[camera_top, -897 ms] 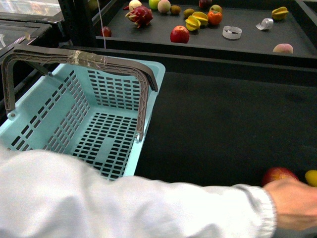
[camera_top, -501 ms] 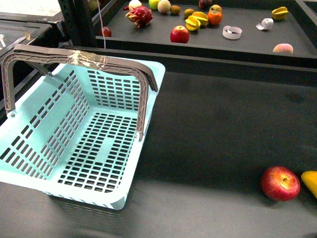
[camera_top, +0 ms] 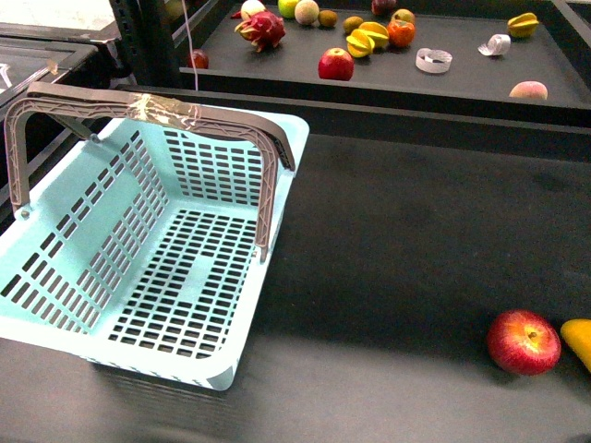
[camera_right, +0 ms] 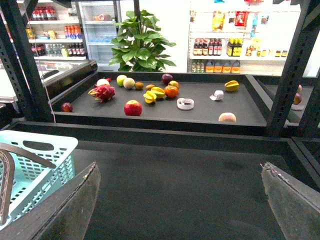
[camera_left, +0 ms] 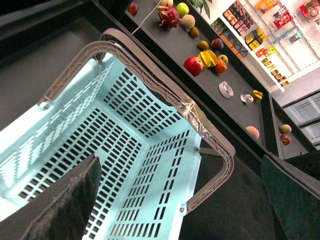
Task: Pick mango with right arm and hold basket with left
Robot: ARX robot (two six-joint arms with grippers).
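Note:
The turquoise basket [camera_top: 199, 272] stands empty on the left of the black table, its taped grey-brown handle [camera_top: 166, 111] upright. The mango [camera_top: 579, 340] lies at the far right edge, half cut off, beside a red apple [camera_top: 524, 341]. Neither arm shows in the front view. My left gripper [camera_left: 182, 207] is open and empty, held up facing the basket [camera_left: 125, 150], still short of it and its handle. My right gripper [camera_right: 182, 205] is open and empty over bare table, with the basket's corner [camera_right: 47, 150] to one side. The mango is not in either wrist view.
A raised back shelf [camera_top: 462, 78] holds loose fruit: a red apple [camera_top: 335, 64], a dragon fruit [camera_top: 260, 28], star fruits [camera_top: 367, 39], a peach [camera_top: 527, 90] and a tape roll [camera_top: 432, 60]. Black frame posts [camera_right: 292, 70] flank the shelf.
A white-sleeved human arm that lay across the front of the table has withdrawn. The apple and mango it touched now lie uncovered. The basket has not moved.

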